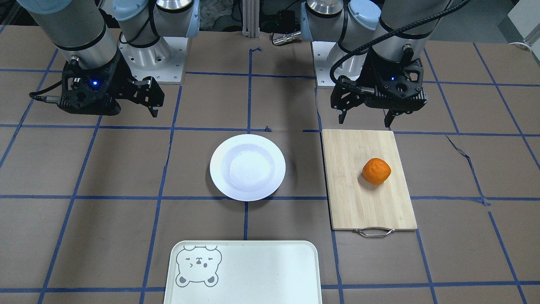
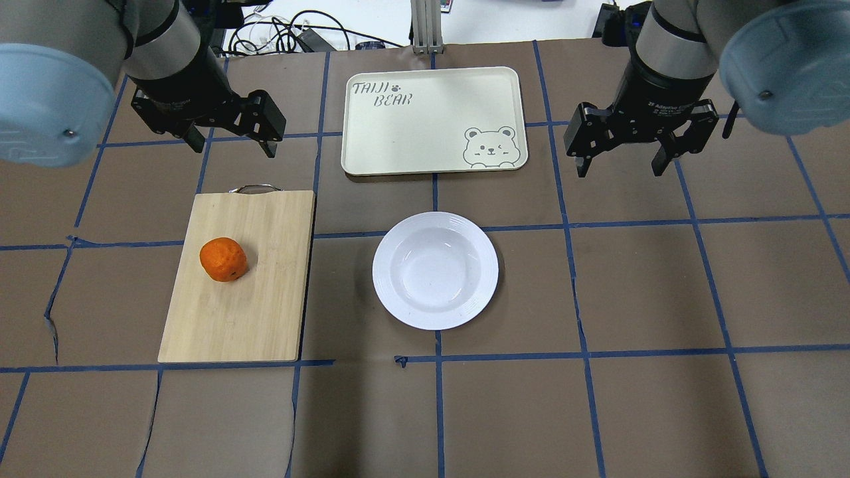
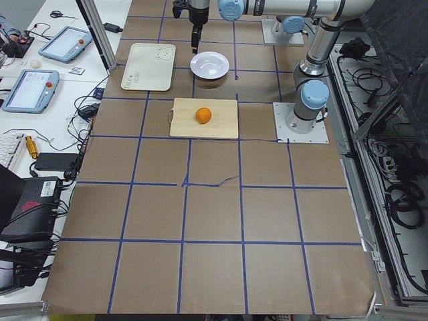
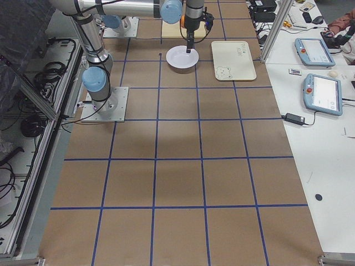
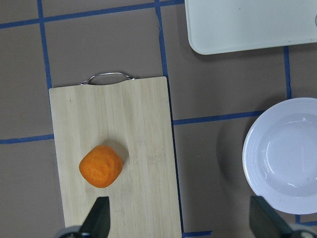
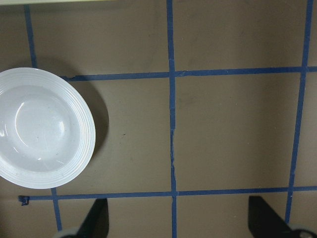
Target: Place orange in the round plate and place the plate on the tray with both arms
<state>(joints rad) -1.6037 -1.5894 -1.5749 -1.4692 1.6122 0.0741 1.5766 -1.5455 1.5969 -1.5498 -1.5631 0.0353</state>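
Observation:
The orange point(image 2: 224, 259) lies on a bamboo cutting board point(image 2: 259, 312), left of the empty white round plate point(image 2: 435, 270) at the table's middle. Beyond the plate sits the cream tray point(image 2: 425, 126) with its bear drawing, nothing on it. My left gripper point(image 2: 232, 143) hangs open above the table near the board. In its wrist view the orange point(image 5: 101, 166) is just ahead of one fingertip point(image 5: 99, 220). My right gripper point(image 2: 621, 166) hangs open to the right of the tray, holding nothing; its wrist view shows the plate point(image 6: 42, 126) off to the left.
The board's metal handle point(image 2: 252, 188) points toward the tray. Brown paper with blue tape lines covers the table point(image 2: 664, 299). Both arm bases point(image 1: 156, 59) stand at the robot's side. Tablets and cables lie on side benches point(image 4: 321, 83).

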